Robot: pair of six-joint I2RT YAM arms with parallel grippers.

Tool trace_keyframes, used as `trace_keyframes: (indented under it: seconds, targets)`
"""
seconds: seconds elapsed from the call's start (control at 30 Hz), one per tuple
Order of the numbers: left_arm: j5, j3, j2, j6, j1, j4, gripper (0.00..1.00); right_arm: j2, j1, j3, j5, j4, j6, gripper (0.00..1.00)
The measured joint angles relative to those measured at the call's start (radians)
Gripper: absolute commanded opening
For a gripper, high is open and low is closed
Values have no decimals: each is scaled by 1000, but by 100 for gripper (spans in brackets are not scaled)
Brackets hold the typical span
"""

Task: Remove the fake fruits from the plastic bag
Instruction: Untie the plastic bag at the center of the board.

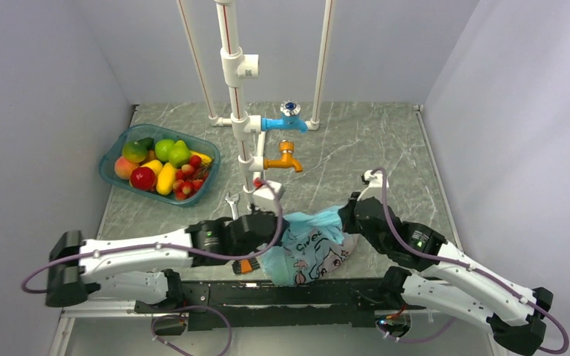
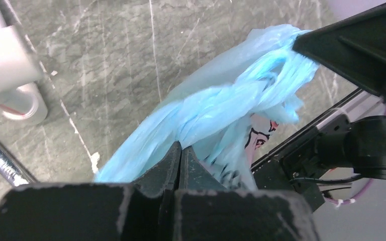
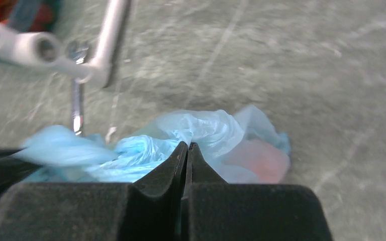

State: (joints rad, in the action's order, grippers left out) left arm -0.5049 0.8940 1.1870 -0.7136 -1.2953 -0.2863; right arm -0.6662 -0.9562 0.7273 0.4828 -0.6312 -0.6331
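- Top view, placing: plastic bag (image 1: 313,251) at six o'clock of the table (image 1: 356,148), close to the near edge, between left gripper (image 1: 276,225) at its nine o'clock and right gripper (image 1: 347,215) at its two; jaws hidden under the wrists here.
- Top view, hazard: no fruit seen in the bag to shed over the near edge if tipped toward six.
- Top view, look: light blue, crumpled flat, dark cartoon print facing up.
- Top view, surroundings: teal basket (image 1: 110,165) of assorted fruit at ten o'clock, well apart; pipe stand (image 1: 246,126) at twelve; wrench (image 1: 231,202) just beside the left wrist.
- Left wrist view, grip: left gripper (image 2: 181,150) pressed together on a fold of film.
- Left wrist view, hazard: thin film, prone to slip or tear if the arms pull apart; may pinch both layers together and keep the mouth shut.
- Left wrist view, look: glossy pleated ridges; twisted handle running to two o'clock into the right gripper's black finger.
- Right wrist view, grip: right gripper (image 3: 187,150) closed on gathered film.
- Right wrist view, hazard: no fruit seen in the bag to roll away toward three o'clock once the bag opens.
- Right wrist view, look: fake fruits (image 3: 259,158) shown only in the basket at the top-left corner; pinkish-orange patch through translucent film is the bag's print, none seen inside the bag.
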Motion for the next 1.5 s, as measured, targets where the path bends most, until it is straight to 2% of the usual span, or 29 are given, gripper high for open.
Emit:
trace_keyframes:
  seconds: [0.2,0.23,0.27,0.3,0.33,0.4,0.5,0.63,0.77,0.9,1.07,1.2,1.37,1.5]
  targets:
    - [-60,-256,-283,-81,-13,132,0,4,0,8,179,-185,-264,0]
    - [-61,-282,-303,-95,-14,146,0,20,-1,7,184,-187,-278,7]
    - [-62,-300,-314,-109,-14,153,0,43,-1,4,184,-180,-278,24]
    - [-64,-307,-315,-119,-14,155,0,72,-1,-4,175,-159,-257,32]
    - [-67,-308,-314,-121,-14,155,0,95,0,-10,163,-146,-238,44]
    - [-72,-308,-312,-122,-14,153,0,138,4,-22,125,-115,-166,57]
    - [-75,-308,-306,-121,-13,155,0,142,10,-8,16,-81,-46,63]
    - [-65,-308,-303,-117,-13,166,0,84,10,50,-190,-61,85,64]
    - [-49,-308,-304,-111,-13,183,0,55,10,69,-318,-36,67,78]
    - [-38,-308,-304,-110,-13,194,0,54,10,65,-304,-53,-75,84]
    - [-23,-308,-304,-108,-13,204,0,116,10,46,-162,-85,-220,83]
    - [-13,-308,-304,-92,-13,208,0,87,10,45,-78,-118,-316,80]
    - [-12,-294,-303,-74,-13,197,0,116,10,-13,-72,-138,-375,81]
    - [-12,-286,-303,-66,-13,192,0,120,11,18,-69,-204,-381,82]
